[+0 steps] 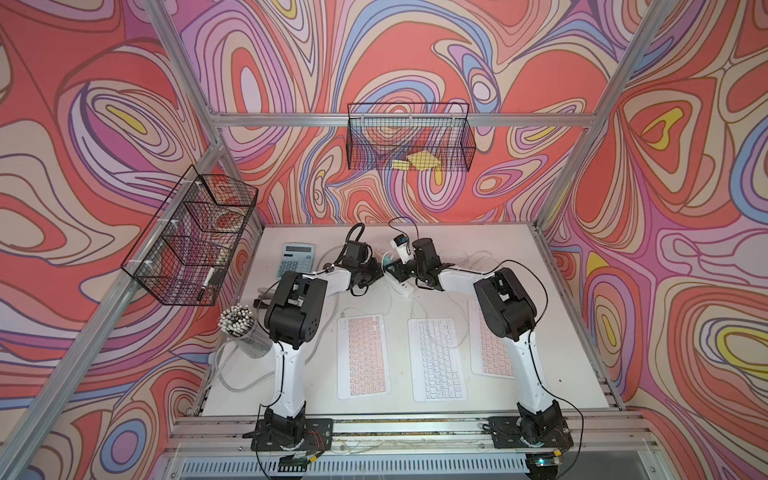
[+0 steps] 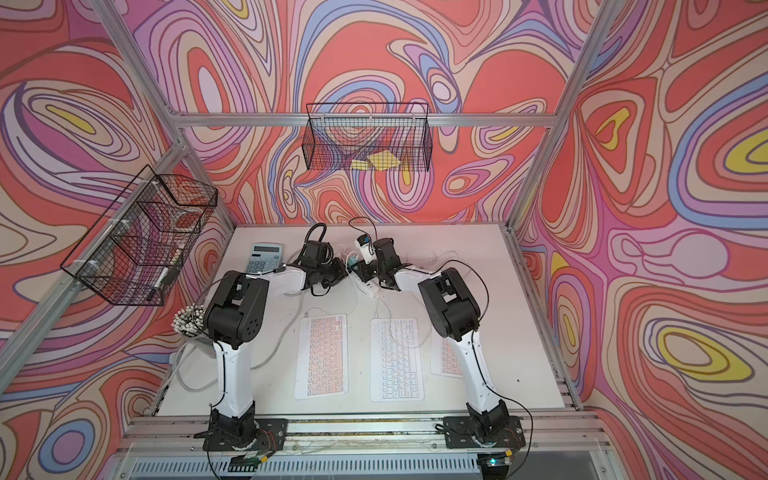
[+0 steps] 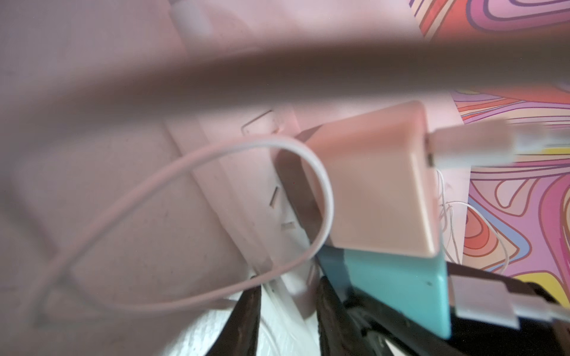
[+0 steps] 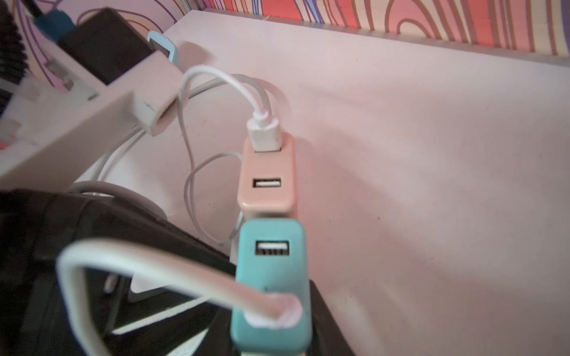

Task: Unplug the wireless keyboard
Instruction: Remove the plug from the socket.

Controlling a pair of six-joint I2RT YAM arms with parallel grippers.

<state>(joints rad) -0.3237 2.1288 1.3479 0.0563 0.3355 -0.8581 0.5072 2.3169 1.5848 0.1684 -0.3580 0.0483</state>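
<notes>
Right end effector [image 4: 269,320] around teal charger [image 4: 271,271]

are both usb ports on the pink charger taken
No, in the right wrist view the pink charger has a white plug in one port, while its other port is empty.

No text can be read; markings on the keyboards [image 1: 363,357] and calculator [image 1: 296,259] are too small.
</notes>
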